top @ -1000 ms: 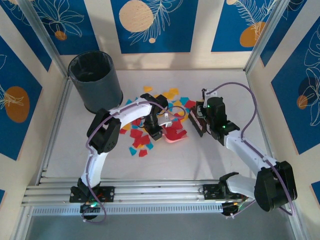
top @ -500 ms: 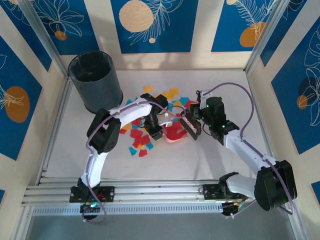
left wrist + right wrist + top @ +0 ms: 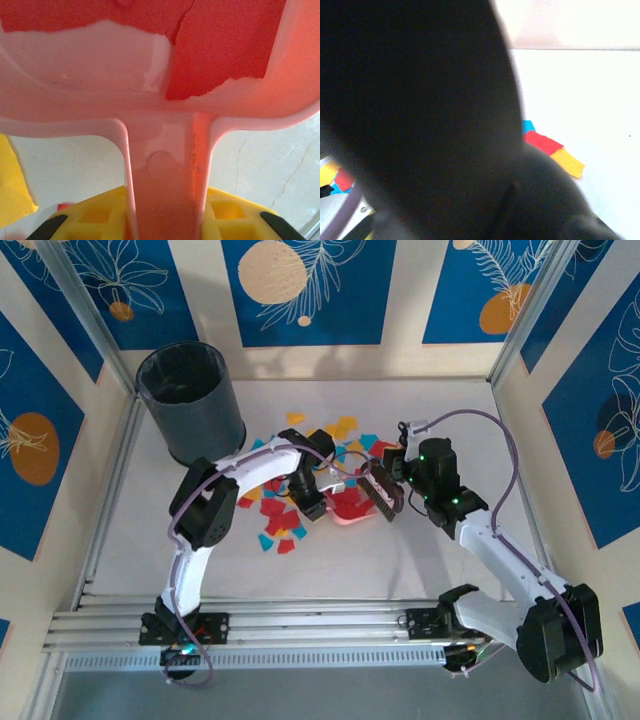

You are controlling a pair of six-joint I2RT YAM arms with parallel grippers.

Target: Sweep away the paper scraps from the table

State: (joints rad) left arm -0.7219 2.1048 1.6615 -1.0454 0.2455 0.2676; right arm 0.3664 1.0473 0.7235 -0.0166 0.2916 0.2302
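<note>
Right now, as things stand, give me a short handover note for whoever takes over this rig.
The left gripper is shut on the handle of the pink dustpan, which sits on the table.
The right gripper is shut on the brush, at the pan's mouth.
Of the paper scraps, some red ones are in the pan; most lie loose around the left arm.
Left to do: sweep in the rest, then probably empty into the dark bin.
</note>
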